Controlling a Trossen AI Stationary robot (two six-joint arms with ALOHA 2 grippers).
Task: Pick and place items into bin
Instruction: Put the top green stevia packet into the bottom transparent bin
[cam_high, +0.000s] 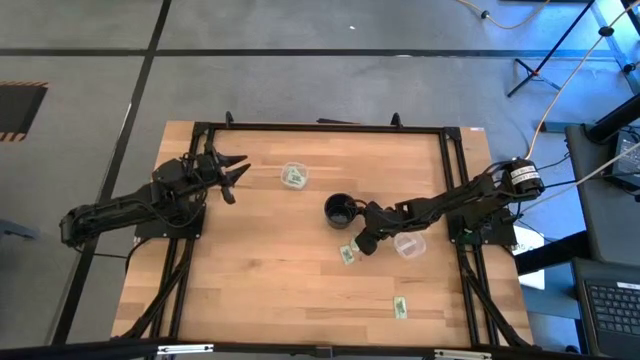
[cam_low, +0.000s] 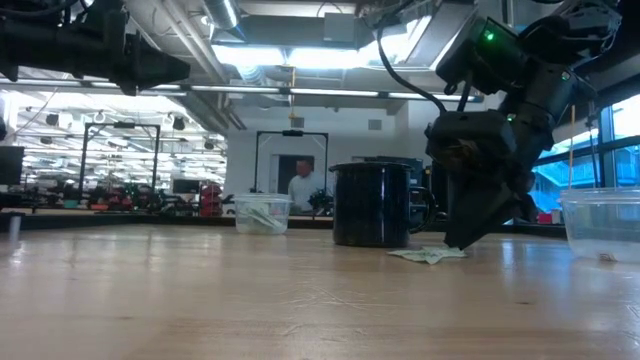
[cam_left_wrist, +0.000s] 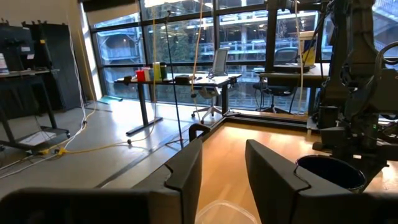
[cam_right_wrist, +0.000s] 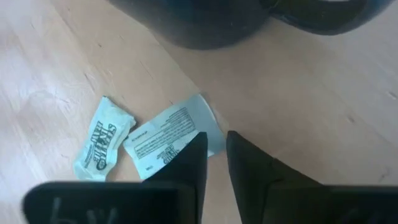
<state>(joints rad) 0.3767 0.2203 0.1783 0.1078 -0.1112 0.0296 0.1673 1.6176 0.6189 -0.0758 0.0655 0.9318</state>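
Right gripper (cam_high: 362, 243) is being held low at the table (cam_high: 260, 290), just beside the black mug (cam_high: 339, 210), fingers narrowed to a slim gap with tips over a pale green packet (cam_right_wrist: 171, 142); nothing is seen gripped. A second packet (cam_right_wrist: 102, 146) is lying alongside it. Another packet (cam_high: 400, 308) is lying well apart. Left gripper (cam_high: 232, 172) is being held raised, fingers partly open, near a clear cup (cam_high: 293, 176) holding packets.

Packets (cam_right_wrist: 103, 144) pale green, dark lettering; mug (cam_high: 339, 210) black; table (cam_high: 260, 280) light wood.
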